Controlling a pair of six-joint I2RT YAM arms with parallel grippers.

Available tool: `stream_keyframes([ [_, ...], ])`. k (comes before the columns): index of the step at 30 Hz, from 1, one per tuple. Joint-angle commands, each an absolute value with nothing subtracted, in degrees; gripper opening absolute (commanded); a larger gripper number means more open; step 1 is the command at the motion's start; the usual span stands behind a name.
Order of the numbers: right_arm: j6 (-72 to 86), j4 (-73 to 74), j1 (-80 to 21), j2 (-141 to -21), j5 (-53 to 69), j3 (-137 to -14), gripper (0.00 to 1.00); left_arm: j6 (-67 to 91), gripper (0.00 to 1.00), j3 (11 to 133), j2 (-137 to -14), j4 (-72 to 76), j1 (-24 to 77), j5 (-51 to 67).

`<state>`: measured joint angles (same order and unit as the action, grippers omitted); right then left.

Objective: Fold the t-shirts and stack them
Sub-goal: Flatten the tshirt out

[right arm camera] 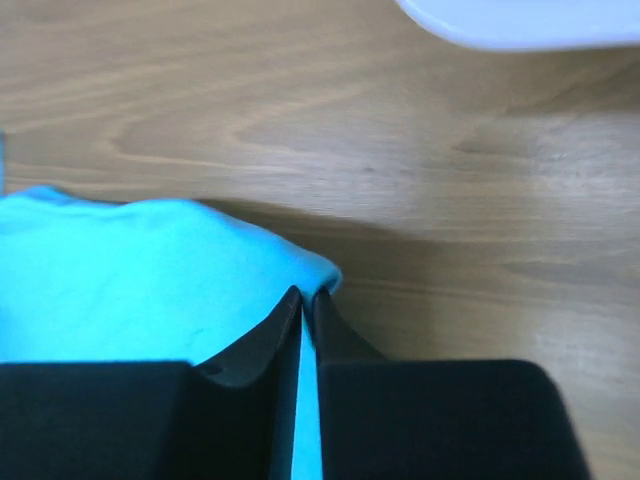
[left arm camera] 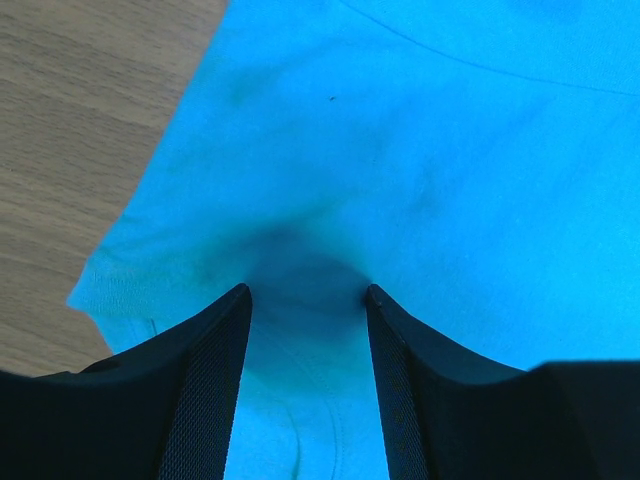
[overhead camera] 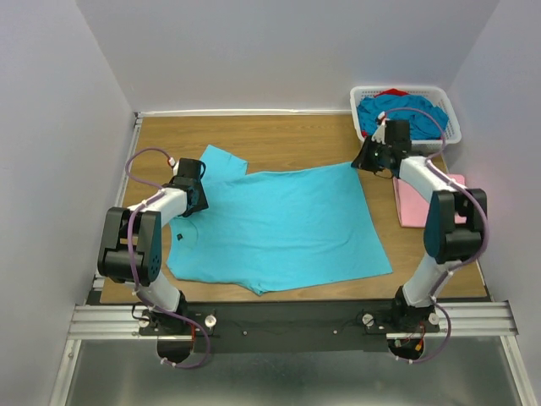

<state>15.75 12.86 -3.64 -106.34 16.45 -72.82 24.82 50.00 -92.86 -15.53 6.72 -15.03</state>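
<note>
Right fingers [right arm camera: 262, 340] pinch the turquoise t-shirt [overhead camera: 287, 220] corner; parted left fingers [left arm camera: 205, 370] straddle its cloth.

The turquoise t-shirt [overhead camera: 287, 224] and pink t-shirt [overhead camera: 410, 207] are plain, the basket [overhead camera: 452, 131] white lattice, the table [overhead camera: 279, 135] brown wood-grain.

One blue t-shirt [overhead camera: 279, 224] and one pink t-shirt [overhead camera: 408, 211]. One white basket [overhead camera: 365, 91] - the blue shirts [overhead camera: 418, 108] heaped in it are too bunched to count. One red thing [overhead camera: 391, 92]. Two hands - the left hand [left arm camera: 307, 292] and the right hand [right arm camera: 308, 293].
</note>
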Motion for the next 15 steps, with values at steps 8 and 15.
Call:
stream_keyframes([
  [8,21.35,11.69,-3.87,-94.84,-3.60,-62.58,0.55,24.96,0.58,48.87,-91.58,-16.79,6.50,-18.28],
  [15,21.36,12.48,-5.80,-95.27,10.46,-61.96,0.54,25.14,0.58,49.04,-91.32,-16.52,6.50,-18.28],
])
